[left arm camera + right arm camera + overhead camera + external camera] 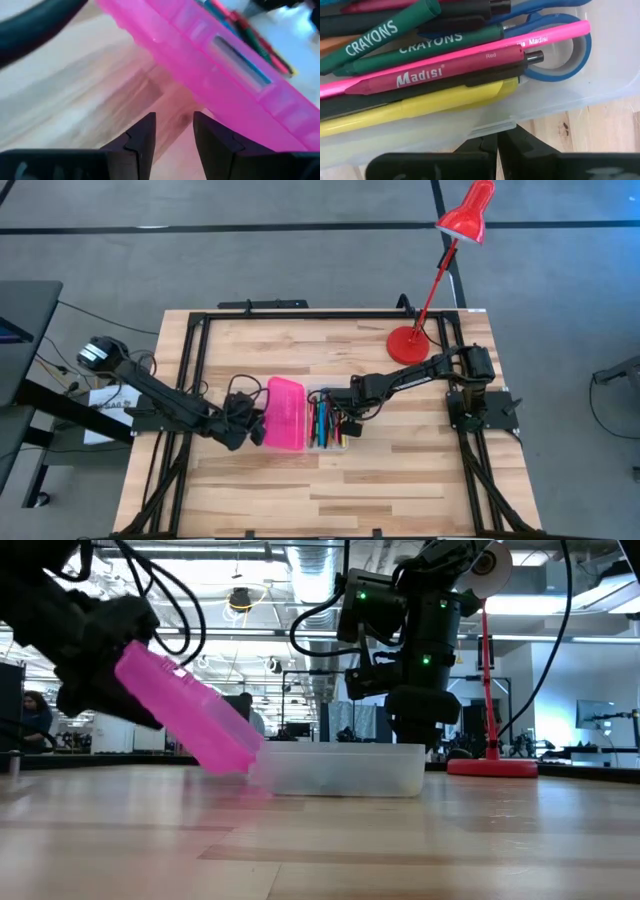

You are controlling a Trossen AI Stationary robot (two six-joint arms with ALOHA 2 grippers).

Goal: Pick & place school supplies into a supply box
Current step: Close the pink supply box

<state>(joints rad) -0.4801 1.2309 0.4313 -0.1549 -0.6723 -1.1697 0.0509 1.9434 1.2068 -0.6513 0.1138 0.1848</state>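
From my right wrist, inside the supply box point(600, 80): "CRAYONS" on two green crayons point(385, 32), "Madisi" and "Red" on a red pen point(440, 72), "Madisi" on the pink pencil point(540, 40).

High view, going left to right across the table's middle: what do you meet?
Left gripper → bright pink textured plastic lid → clear plastic box base filled with coloured pens → right gripper → black base mount of the right arm.
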